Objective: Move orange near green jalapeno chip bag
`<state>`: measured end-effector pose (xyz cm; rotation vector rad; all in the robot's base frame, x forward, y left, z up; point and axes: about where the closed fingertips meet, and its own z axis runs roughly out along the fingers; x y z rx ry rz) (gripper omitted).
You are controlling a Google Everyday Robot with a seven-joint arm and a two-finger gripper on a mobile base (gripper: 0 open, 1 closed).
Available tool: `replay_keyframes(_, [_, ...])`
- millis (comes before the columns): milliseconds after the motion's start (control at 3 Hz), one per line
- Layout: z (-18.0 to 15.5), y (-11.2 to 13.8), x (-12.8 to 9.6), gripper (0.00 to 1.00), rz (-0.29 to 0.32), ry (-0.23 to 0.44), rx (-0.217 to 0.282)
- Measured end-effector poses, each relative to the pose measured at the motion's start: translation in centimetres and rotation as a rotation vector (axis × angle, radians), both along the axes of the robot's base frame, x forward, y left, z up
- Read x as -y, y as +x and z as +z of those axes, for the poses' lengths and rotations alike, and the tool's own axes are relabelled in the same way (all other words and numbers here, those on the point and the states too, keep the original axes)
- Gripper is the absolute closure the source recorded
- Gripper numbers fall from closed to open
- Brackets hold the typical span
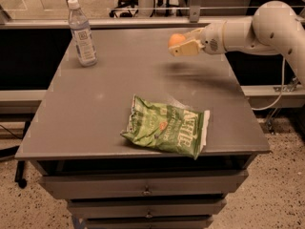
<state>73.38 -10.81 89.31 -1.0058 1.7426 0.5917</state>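
A grey table (pixel 95 113) fills the middle of the view, its top matte and flat. An upright clear water bottle (pixel 82 33) with a white cap and a paper label stands near its far left corner. Stacked drawers (pixel 143 187) with small pulls sit under the top. A pale rail (pixel 143 22) runs behind the table, and speckled floor (pixel 281 185) lies around it. The gripper (pixel 178 43) hangs above the table's far right part.
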Motion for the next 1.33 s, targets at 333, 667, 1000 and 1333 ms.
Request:
replay_keyframes(333, [0.6, -3.7, -1.6, 1.00, 0.061, 0.009, 0.001])
replay_keyframes(667, [0.7, -8.7, -2.7, 1.00, 0.103, 0.003, 0.004])
replay_keyframes(1000, [0.8, -12.5, -1.3, 1.00, 0.088, -0.022, -0.006])
replay_keyframes(1333, [1.9, -15.3, 1.2, 1.00, 0.037, -0.047, -0.001])
